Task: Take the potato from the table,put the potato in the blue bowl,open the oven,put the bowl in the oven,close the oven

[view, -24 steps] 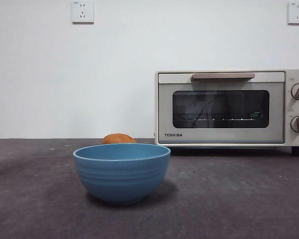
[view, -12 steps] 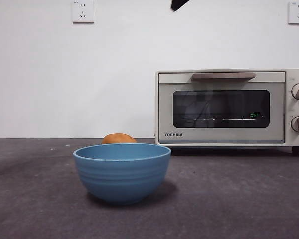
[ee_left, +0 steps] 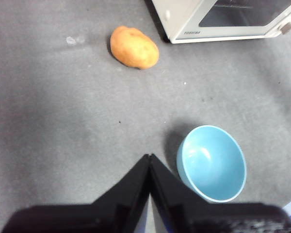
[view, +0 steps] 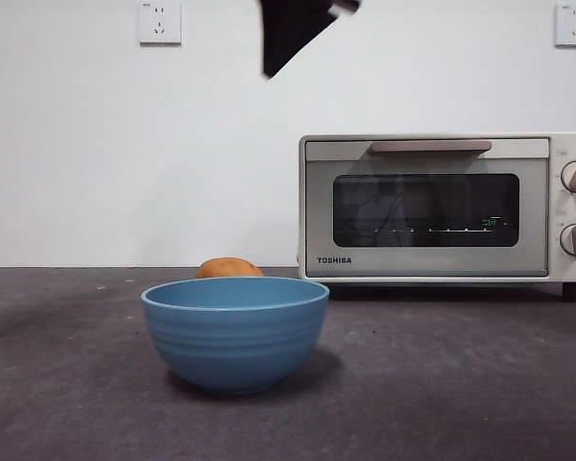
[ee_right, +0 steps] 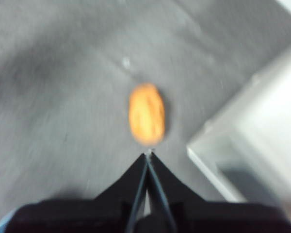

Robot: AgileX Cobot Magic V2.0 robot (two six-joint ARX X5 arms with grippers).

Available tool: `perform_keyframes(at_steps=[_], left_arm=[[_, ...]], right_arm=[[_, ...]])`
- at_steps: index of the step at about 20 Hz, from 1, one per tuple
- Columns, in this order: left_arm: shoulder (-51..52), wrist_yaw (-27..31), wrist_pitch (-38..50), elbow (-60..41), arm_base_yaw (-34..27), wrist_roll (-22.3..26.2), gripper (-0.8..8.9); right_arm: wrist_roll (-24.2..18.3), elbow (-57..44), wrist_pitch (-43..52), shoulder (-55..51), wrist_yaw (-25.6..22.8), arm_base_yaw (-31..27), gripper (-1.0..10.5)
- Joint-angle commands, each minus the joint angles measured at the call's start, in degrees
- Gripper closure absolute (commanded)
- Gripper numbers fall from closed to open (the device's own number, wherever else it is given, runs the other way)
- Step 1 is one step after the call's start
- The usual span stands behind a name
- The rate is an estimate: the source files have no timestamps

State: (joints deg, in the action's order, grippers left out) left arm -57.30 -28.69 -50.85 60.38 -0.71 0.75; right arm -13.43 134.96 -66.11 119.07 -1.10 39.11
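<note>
Potato (ee_left: pixel 134 47): seen lying on the tabletop (ee_left: pixel 63 126), free of both end effectors. In the left wrist view it is near the oven's corner but apart from it, and well apart from the bowl. In the front view only its top is seen, above the bowl's far rim (view: pixel 228 267).

Blue bowl (view: pixel 234 331): found upright on the tabletop, in front of the potato and left of the oven as the front view shows it. Its inside is seen empty in the left wrist view (ee_left: pixel 212 162).

Oven (view: pixel 445 207): set at the back right of the tabletop against the white wall. The door is shut, the bar handle (view: pixel 429 147) is at the door's top edge, and two knobs are seen at the right side.

Right end effector (ee_right: pixel 148 156): held above the tabletop, with the potato (ee_right: pixel 146 114) just beyond its tips and the oven's pale corner off to one side. The jaws are pressed together and nothing is gripped. The picture is blurred. The dark shape at the top of the front view (view: pixel 293 34) is taken to be this arm, high above the bowl.

Left end effector (ee_left: pixel 149 158): held high over the tabletop, with the bowl just beside its tips. The jaws are closed tip to tip and nothing is held.

Wall sockets: two are noted on the wall, one at upper left (view: pixel 159 22), one at upper right (view: pixel 574 24).
</note>
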Motion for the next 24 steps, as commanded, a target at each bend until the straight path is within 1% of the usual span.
perform_keyframes(at_steps=[1, 3, 7, 8, 10, 12, 13, 17, 18, 19, 24], left_arm=[[-1.9, -0.2, 0.5, 0.0, 0.0, 1.5, 8.18], [-3.5, -0.2, 0.5, 0.0, 0.0, 2.6, 8.18], [-5.0, 0.2, -1.1, 0.0, 0.0, 3.0, 8.18], [-5.0, 0.2, -1.8, 0.0, 0.0, 3.4, 8.18], [-5.0, 0.2, -3.5, 0.0, 0.0, 4.5, 8.18], [-5.0, 0.2, -5.7, 0.0, 0.1, 4.8, 8.18], [-5.0, 0.2, -6.7, 0.0, 0.2, 5.1, 8.18], [-5.0, 0.2, -9.7, 0.0, 1.4, 5.5, 8.18], [-5.0, 0.2, -10.0, 0.0, 1.9, 5.5, 8.18], [-4.9, 0.2, -10.1, 0.0, 2.5, 5.5, 8.18], [-4.9, 0.2, -11.2, 0.0, 6.7, 5.2, 8.18]], right_arm=[[-4.0, 0.1, 3.7, 2.8, 0.0, 0.7, 9.5], [-5.0, 0.1, 7.3, 4.7, 0.0, 1.3, 9.5], [-4.9, 0.1, 12.2, 7.6, 0.5, 1.4, 9.5], [-4.8, 0.1, 12.2, 8.1, 1.7, 1.4, 9.5], [-5.2, 0.1, 12.4, 9.4, 5.6, 1.3, 9.5], [-5.2, 0.1, 12.3, 10.6, 6.0, 1.3, 9.4], [-5.2, 0.1, 12.5, 11.3, 6.0, 1.3, 8.9], [-3.7, 0.1, 14.6, 13.7, 5.9, 1.3, 4.1], [-3.3, 0.1, 15.1, 14.3, 5.7, 1.3, 3.4], [-3.2, 0.1, 15.5, 14.9, 5.6, 1.0, 3.1], [-3.1, 0.1, 16.6, 19.6, 5.4, 0.5, 3.1]])
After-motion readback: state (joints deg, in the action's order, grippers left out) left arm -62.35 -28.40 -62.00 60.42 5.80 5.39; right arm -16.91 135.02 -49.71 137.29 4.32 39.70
